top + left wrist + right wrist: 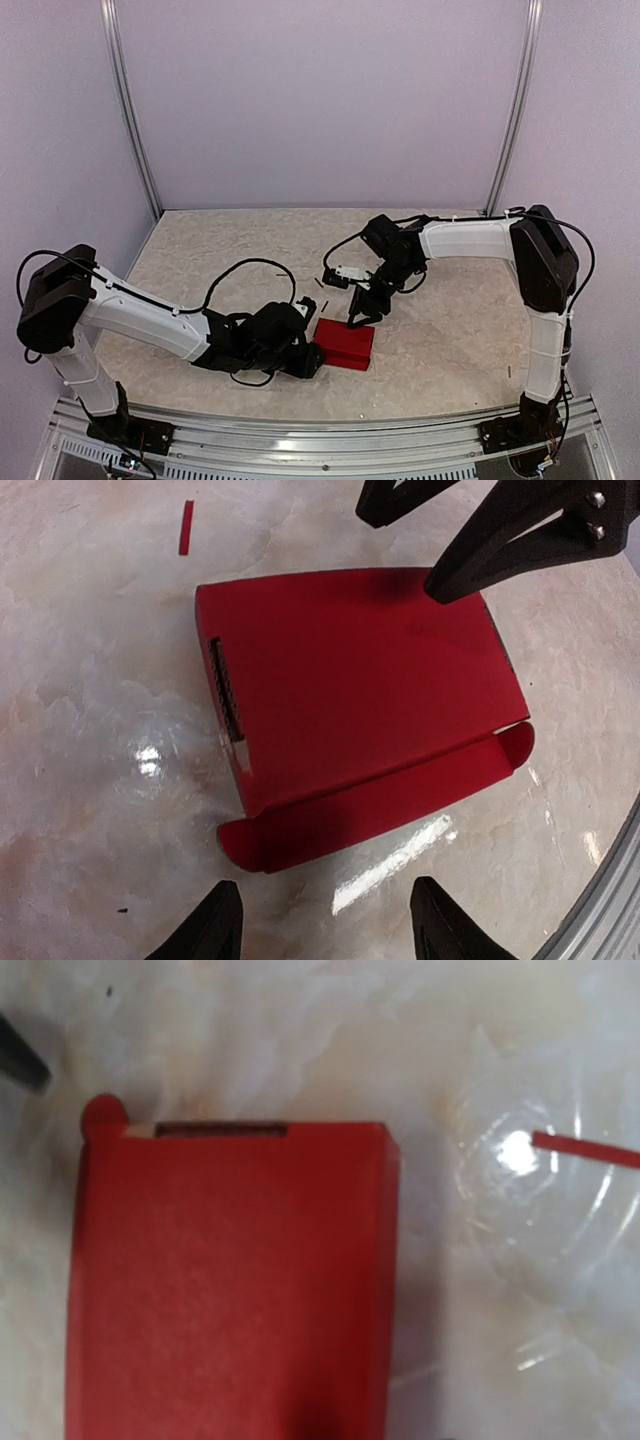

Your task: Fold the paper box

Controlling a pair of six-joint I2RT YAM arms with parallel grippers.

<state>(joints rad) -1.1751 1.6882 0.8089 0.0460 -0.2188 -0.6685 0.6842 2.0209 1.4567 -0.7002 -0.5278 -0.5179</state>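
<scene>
The paper box [345, 343] lies flat mid-table [200, 260], one long flap sticking out. The left gripper [325, 930], its arm stretched low, faces that flap, fingers apart and touching nothing. The right gripper [361, 314] points down over the box's far edge, fingers apart.

Bright, even overhead light leaves glare patches on the table [90, 810], and the right wrist view is blurred.
</scene>
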